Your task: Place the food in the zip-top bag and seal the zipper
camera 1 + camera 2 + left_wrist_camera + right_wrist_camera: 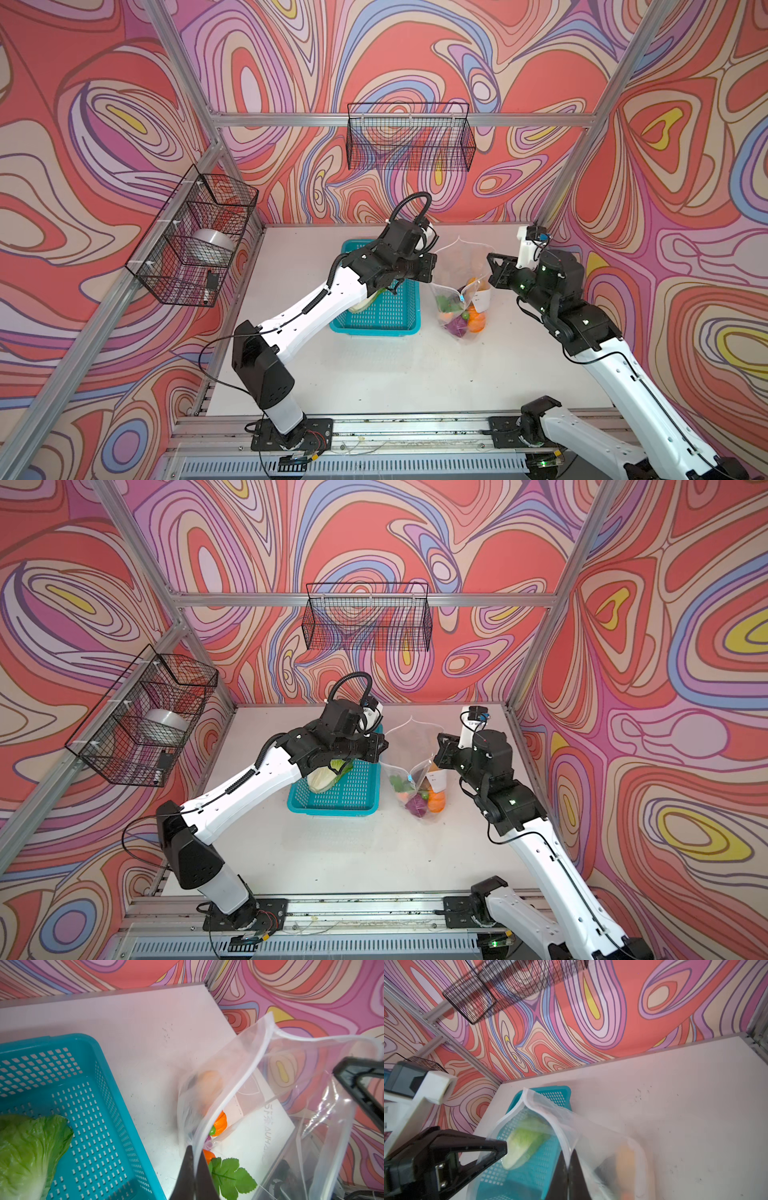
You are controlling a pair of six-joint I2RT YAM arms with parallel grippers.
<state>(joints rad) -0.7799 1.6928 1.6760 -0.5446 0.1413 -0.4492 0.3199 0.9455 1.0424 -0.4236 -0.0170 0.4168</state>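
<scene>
Left fingers (192, 1159): closed tight, pinching one rim of the bag's mouth.
Right fingers (565, 1165): closed tight on the opposite rim.
Bag (457, 259): one, clear, held open between both arms, bottom on the surface (374, 374), just beside the basket.
Inside: one pumpkin (220, 1124), one onion (456, 325), green leaves; the rest blurred.
Basket (386, 316): one, teal, holding one lettuce (27, 1153).
Slider (462, 298): one, blue; mouth unsealed.
</scene>
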